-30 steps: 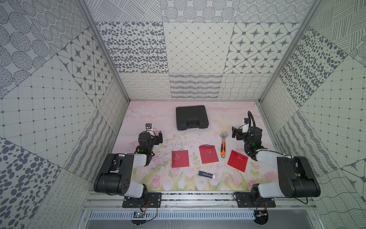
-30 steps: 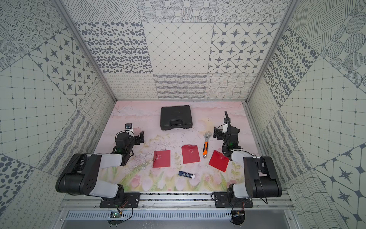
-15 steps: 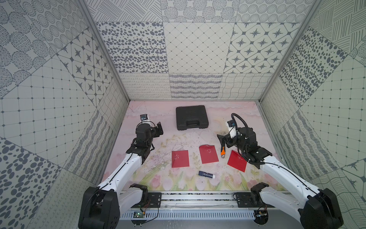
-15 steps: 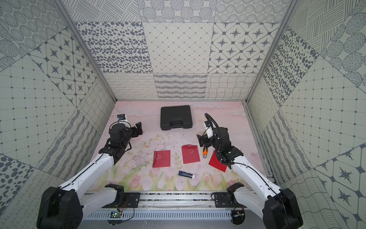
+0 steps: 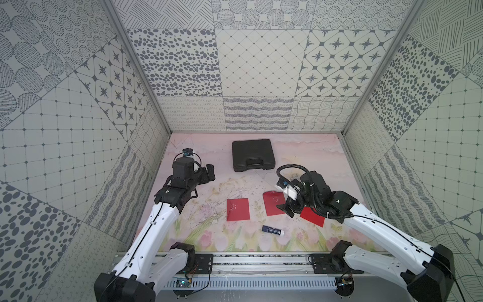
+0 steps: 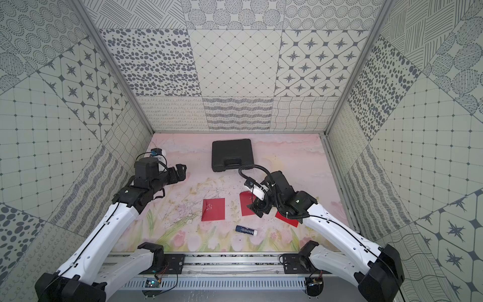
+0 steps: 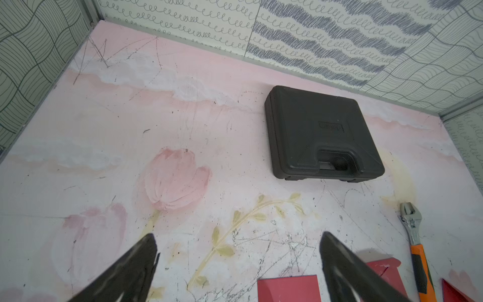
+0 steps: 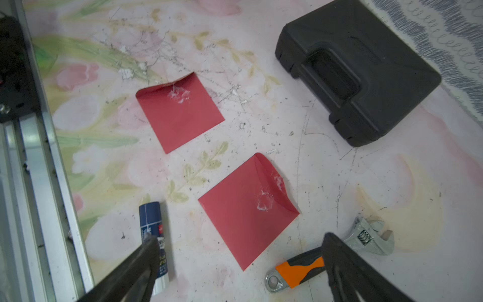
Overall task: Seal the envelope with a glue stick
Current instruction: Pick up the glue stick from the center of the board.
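Three red envelopes (image 5: 237, 213) lie flat in a row across the table (image 5: 198, 146). Position of the glue stick (image 5: 272, 230): on its side, nearer the arm bases than the row, just in front of the middle envelope (image 5: 271, 208) and apart from it, navy cap end toward the left arm's side. It lies free.

Over the middle envelope's right edge hangs the right gripper (image 5: 285, 210), jaws spread wide and empty; it is not touching the paper. In the right wrist view, the glue stick (image 8: 151, 222) sits partly behind one finger (image 8: 130, 274) and the orange-handled wrench (image 8: 298, 270) partly behind the other. White smears mark two envelope flaps.

Off to the left, the left gripper (image 5: 210, 172) is clear of everything, jaws wide apart, empty. Near the back wall: black case (image 5: 253, 154), closed.
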Available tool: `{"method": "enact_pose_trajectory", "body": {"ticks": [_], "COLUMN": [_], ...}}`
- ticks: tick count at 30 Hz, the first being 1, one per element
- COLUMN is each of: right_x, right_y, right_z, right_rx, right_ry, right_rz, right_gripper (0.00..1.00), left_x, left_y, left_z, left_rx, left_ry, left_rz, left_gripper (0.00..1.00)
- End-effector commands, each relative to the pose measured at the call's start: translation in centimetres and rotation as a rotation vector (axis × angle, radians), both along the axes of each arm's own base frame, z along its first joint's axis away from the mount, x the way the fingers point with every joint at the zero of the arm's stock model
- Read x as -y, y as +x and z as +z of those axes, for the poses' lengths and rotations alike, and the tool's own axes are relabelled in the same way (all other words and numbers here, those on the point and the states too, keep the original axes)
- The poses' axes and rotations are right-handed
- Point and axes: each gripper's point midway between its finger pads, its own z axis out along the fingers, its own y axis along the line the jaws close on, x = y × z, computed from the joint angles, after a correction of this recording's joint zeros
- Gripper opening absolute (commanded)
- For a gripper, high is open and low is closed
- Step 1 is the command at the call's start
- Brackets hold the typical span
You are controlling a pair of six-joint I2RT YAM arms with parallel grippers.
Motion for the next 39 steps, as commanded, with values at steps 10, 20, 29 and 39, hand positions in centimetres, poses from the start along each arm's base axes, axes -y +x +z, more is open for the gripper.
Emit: {"method": "enact_pose_trajectory", "body": {"ticks": [10, 20, 29, 39], "right_x": [-0.5, -0.9, -1.0, -0.8], "right_y": [-6.5, -8.1, -8.5, -8.1], "right_z": [-6.3, -10.7, -13.3, -15.3], "right_rx": [-0.161, -0.214, -0.263, -0.276], "right_ry": [-0.239, -0.401, -0.475, -0.549], "right_rz": [0.231, 0.244, 0.243, 0.250], "right_gripper": [0.85, 0.71, 0.62, 0.51], "left_x": [-0.3, -0.8, -0.8, -0.7], "left_y": [-3.1, -3.4, -3.3, -3.3], "left_z": [-2.3, -2.6, -2.8, -2.9], "left_rx": [-0.147, -0.163, -0.171, -0.174], "left_ry": [0.057, 0.086, 0.089, 0.083], "left_rz": [-0.042, -0.035, -0.036, -0.036], "left_gripper": [0.98, 0.99, 1.00, 1.00]}}
